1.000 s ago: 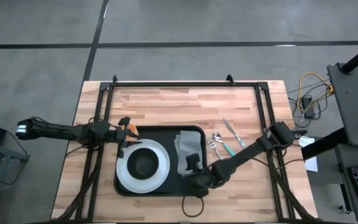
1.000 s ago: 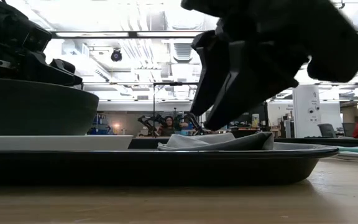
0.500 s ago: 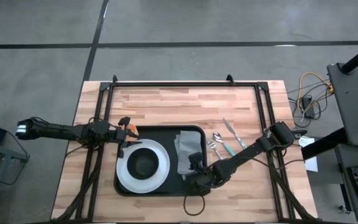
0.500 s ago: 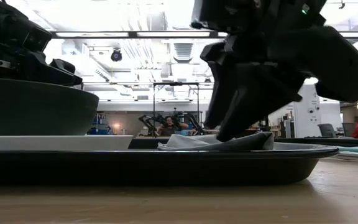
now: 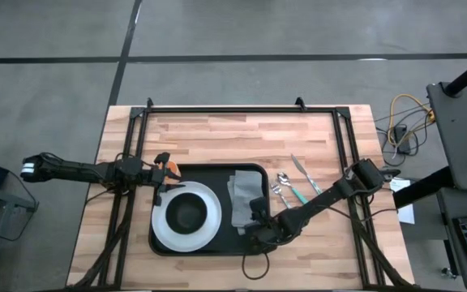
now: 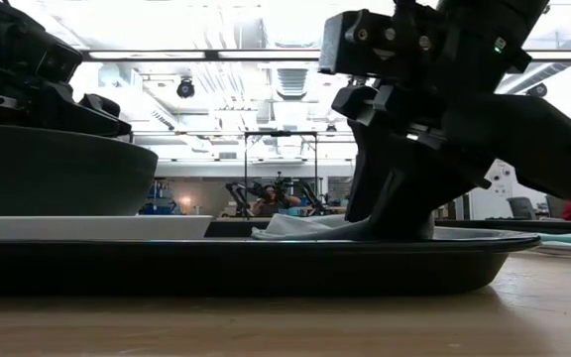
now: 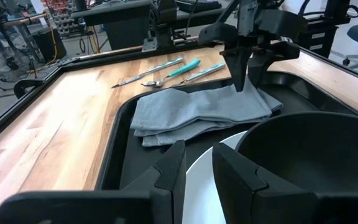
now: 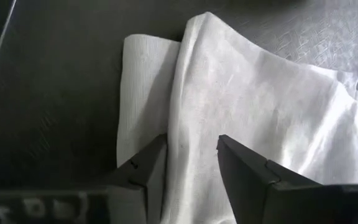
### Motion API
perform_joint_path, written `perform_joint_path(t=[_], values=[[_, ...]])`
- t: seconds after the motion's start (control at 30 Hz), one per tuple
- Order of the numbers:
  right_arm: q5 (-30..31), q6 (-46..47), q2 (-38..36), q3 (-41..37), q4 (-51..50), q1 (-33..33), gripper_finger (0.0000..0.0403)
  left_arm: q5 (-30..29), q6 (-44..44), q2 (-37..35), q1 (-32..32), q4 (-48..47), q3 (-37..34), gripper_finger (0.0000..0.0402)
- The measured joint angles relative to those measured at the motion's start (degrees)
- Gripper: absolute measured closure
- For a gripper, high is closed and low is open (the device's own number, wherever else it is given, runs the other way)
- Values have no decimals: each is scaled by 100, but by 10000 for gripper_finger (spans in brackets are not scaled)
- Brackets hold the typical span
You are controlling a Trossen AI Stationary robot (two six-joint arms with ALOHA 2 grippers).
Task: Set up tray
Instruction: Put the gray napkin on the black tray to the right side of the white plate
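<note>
Tray (image 5: 250, 172) sits at table centre toward 6 o'clock, black, flat on the wood. On it: white plate (image 5: 162, 228) with dark bowl (image 5: 186, 213) at the tray's 9 o'clock half, grey cloth (image 5: 240, 195) at the 3 o'clock half. Right gripper (image 5: 257, 219) is down on the cloth's 6 o'clock end, fingers apart and straddling a fold (image 8: 194, 134), not clamped. Left gripper (image 5: 162, 172) waits at the tray's 10 o'clock corner, by the plate rim; fingers (image 7: 173, 171) a narrow gap apart, nothing held. Cutlery (image 5: 289, 185) lies off the tray on the table at its 3 o'clock, untouched. Judgement: plate, bowl, cloth loaded; cloth likely being placed or adjusted; cutlery left to move. Roughly halfway.
</note>
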Motion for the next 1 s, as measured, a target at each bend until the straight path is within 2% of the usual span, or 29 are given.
perform_joint_path(t=[0.3,0.5,0.73,1.0], values=[[-11,91,0,-21,18,26,387,0,0,0,0,0,4,340],[55,134,0,-14,48,44,394,2,0,0,-1,0,2,340],[551,-16,-32,-10,181,186,394,0,0,0,0,0,2,340],[533,-355,-190,-6,178,419,395,0,0,0,0,0,2,340]])
